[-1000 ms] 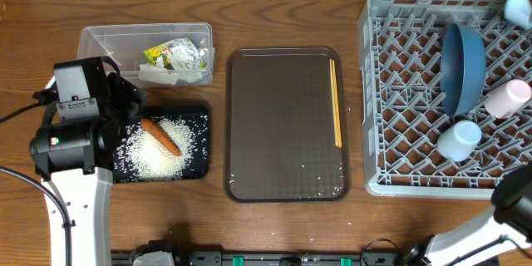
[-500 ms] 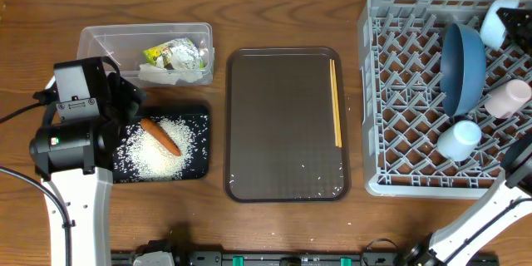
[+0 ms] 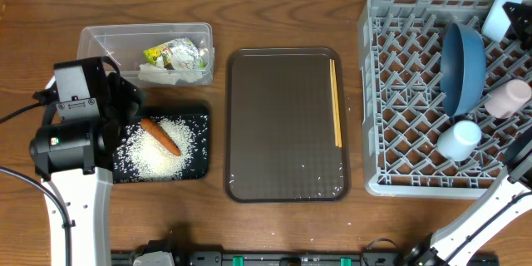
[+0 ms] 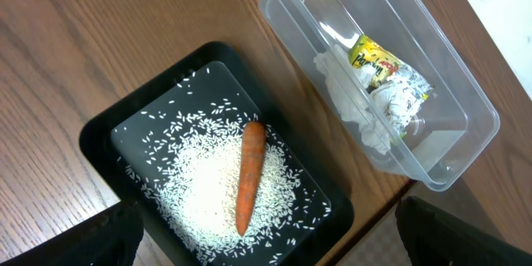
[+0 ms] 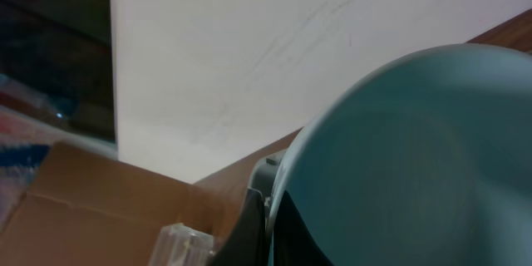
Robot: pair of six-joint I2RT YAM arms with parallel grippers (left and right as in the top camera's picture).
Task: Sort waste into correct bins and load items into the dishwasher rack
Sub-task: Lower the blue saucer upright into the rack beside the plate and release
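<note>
the right gripper (image 5: 268,233) is closed on the rim of the small light-blue bowl (image 5: 399,158) — in the right wrist view one dark finger (image 5: 253,231) lies against that rim and the bowl's pale surface fills most of the frame, with a white wall behind it and a cardboard box (image 5: 75,216) at 8 o'clock. from overhead the bowl is at the 1 o'clock corner of the grey dishwasher rack (image 3: 399,75), right at the frame's edge; i cannot tell whether it touches the rack. inside the rack the large blue bowl (image 3: 462,66) stands on edge among the pegs, the white cup (image 3: 509,98), faintly pink, lies on its side at the bowl's 4 o'clock, and the light-blue cup (image 3: 459,140) is at its 6 o'clock. at the rack's 9 o'clock lies the brown tray (image 3: 274,116), with the chopsticks (image 3: 335,102) along its right side, running 12 to 6. the left gripper (image 4: 266,253) hangs wide open and empty above the black tray (image 4: 100,137) — only its dark fingers (image 4: 108,233) show, in the lower corners of the left wrist view. the rice grains (image 4: 199,191) are spread in the black tray with the carrot (image 4: 248,174) lying on them. at that tray's 12 o'clock, just beside it, the clear tub (image 3: 108,46) holds the yellow-green wrapper (image 3: 173,52) and the crumpled tissue (image 3: 162,72).
</note>
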